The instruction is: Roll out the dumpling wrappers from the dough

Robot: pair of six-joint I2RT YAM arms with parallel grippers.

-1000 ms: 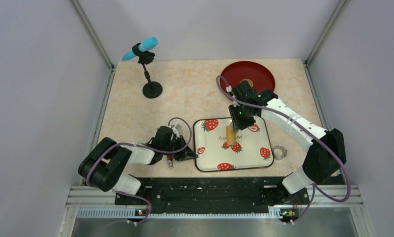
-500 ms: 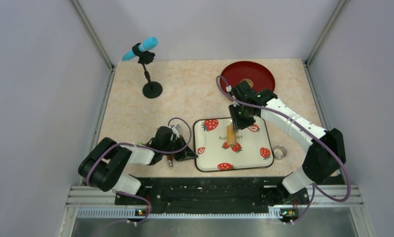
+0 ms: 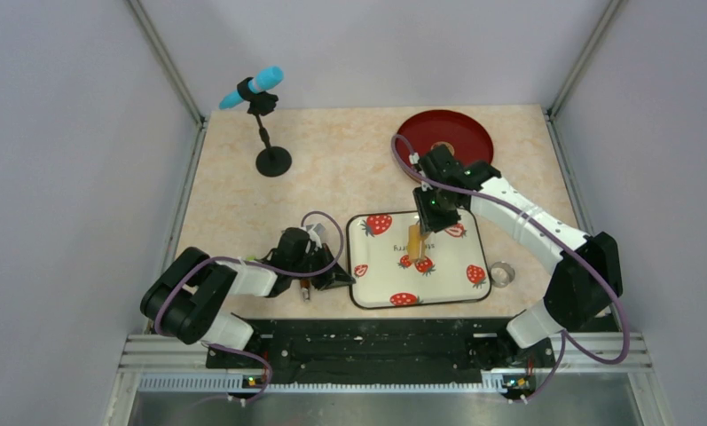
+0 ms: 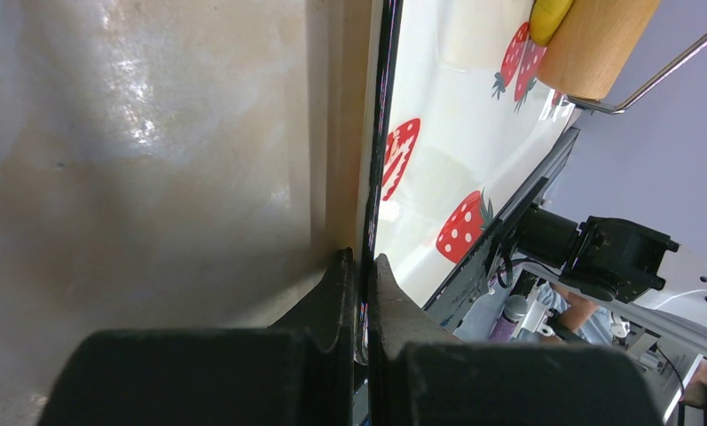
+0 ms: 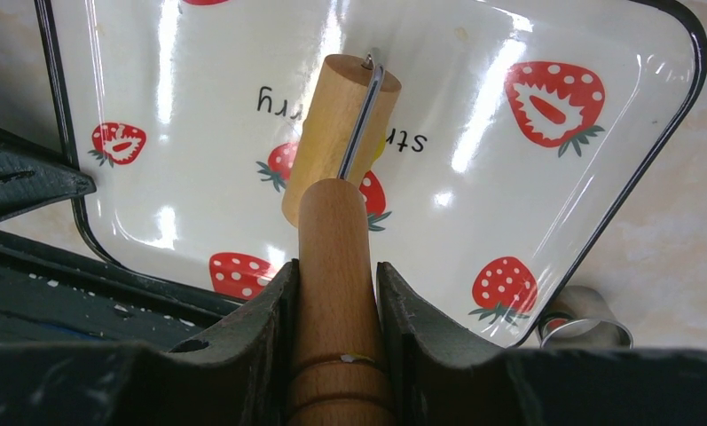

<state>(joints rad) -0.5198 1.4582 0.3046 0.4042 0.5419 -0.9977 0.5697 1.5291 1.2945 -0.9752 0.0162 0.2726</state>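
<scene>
On the middle of the tray [image 3: 460,253], your right gripper [image 5: 336,271] pinches the roller [image 5: 336,133] by its handle, and the roller sits on the yellow dough [image 4: 549,18]. Press down softly and roll evenly. Let your left gripper [image 4: 358,275], squeezed tight on the tray's left rim, stop any sliding. Only a bit of dough peeks out, so its long way is hidden. The roller's long side runs far to near.

Pale lilac walls [image 3: 66,177] enclose a beige marbled tabletop [image 3: 349,169].
</scene>
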